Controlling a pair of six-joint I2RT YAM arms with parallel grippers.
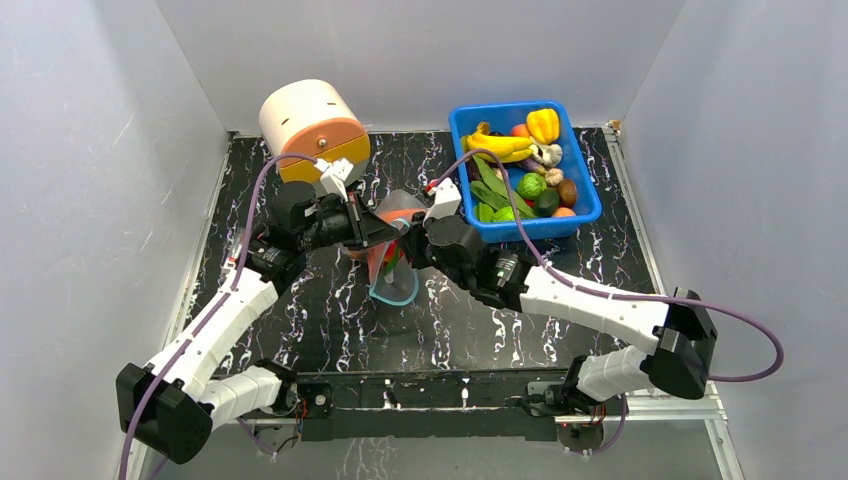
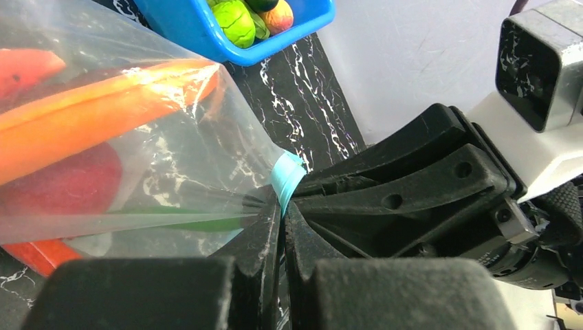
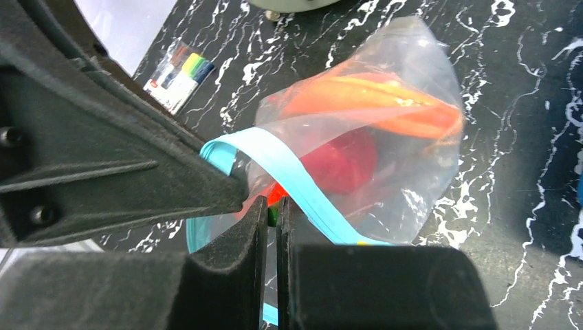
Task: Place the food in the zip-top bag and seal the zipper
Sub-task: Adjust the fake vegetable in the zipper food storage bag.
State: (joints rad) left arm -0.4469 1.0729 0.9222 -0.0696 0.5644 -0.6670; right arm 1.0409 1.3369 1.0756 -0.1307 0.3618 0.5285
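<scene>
Black marbled table (image 1: pixel 330 330) between white walls. At its centre, zip-top bag (image 1: pixel 392 255) held between both arms, orange and red food (image 3: pixel 385 103) inside, teal zipper (image 3: pixel 302 184) looping toward the near side. Pinched shut on that strip: left gripper (image 2: pixel 282 213). Shut beside it, at the bag's open mouth: right gripper (image 3: pixel 273 206). Far right, blue bin (image 1: pixel 540 228) of toys.

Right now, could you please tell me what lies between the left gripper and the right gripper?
Only the zip-top bag: the left gripper pinches it at its zipper and the right gripper is shut at its open mouth, clearest in the wrist views.
</scene>
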